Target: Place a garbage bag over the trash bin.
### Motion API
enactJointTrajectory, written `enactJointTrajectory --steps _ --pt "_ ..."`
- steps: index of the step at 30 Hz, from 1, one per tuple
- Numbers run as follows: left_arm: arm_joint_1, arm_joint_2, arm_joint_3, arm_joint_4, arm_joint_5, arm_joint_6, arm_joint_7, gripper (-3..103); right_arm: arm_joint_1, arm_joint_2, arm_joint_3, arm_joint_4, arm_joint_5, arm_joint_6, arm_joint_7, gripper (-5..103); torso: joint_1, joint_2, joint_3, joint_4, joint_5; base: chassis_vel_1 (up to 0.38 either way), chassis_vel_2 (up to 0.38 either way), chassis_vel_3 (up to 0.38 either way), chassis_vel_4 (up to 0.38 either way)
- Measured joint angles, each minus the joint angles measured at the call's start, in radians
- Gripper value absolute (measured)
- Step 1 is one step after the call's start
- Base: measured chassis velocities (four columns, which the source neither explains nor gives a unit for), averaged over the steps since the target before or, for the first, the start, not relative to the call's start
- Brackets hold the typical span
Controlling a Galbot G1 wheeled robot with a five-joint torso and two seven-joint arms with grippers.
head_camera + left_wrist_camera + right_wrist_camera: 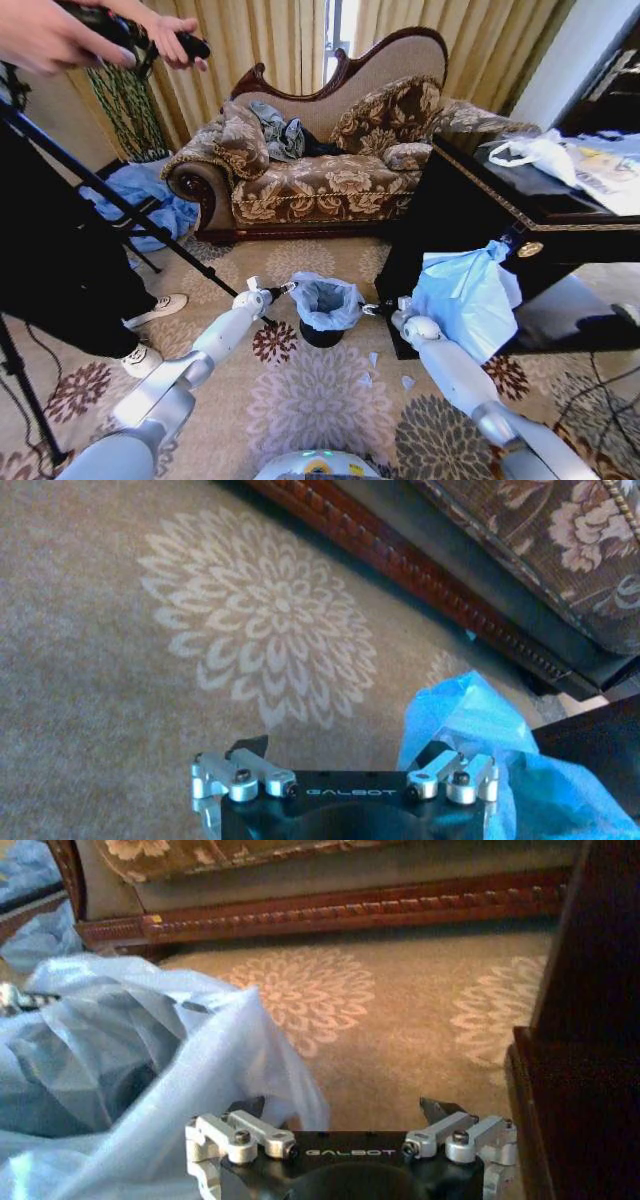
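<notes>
Two claws flank the small black cylindrical trash bin [322,333], which stands on the patterned carpet [320,400] in front of the brown floral sofa [320,170]. From the head view, the thin, crinkly, translucent light-blue garbage bag [326,298] is draped over the bin's mouth, its edge folded down around the rim, the black base showing below.

On the bin's left, the left claw [287,288] reaches toward the bag's edge. Its wrist view gives what the head view cannot: the fingers stand spread wide, nothing between them, with blue plastic bunched against the outer side of one finger [455,769] and a carpet flower straight ahead.

On the bin's right, the right claw [375,310] sits just beside the bag. Its wrist view likewise shows the fingers parted and empty, the bag [130,1065] billowing next to one finger and a dark wooden surface [590,1027] close on the other side. The head view alone shows the larger bunch of light-blue plastic [465,295] hanging against that dark surface, beside the right arm.
</notes>
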Motion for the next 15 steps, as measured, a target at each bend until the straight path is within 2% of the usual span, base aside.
enactJointTrajectory --steps 2,8,15 --pt "0.004 0.004 -0.001 -0.005 0.0 0.0 0.0 95 0.0 -0.013 -0.004 0.019 0.003 -0.005 0.001 100 0.0 0.0 0.0 0.0 -0.0001 0.0 0.0 0.0 0.0" --pt "0.005 0.009 -0.002 -0.009 -0.001 -0.001 0.0 97 -0.017 -0.055 0.002 0.079 0.015 -0.013 0.007 100 0.0 0.0 0.0 -0.0002 0.0 0.0 0.0 0.0 0.0" --pt "0.008 0.006 -0.023 -0.024 -0.003 -0.006 -0.006 98 -0.136 -0.134 0.06 0.263 0.088 -0.032 0.032 100 0.0 0.0 0.0 -0.0003 0.0 0.0 0.0 0.0 0.0"
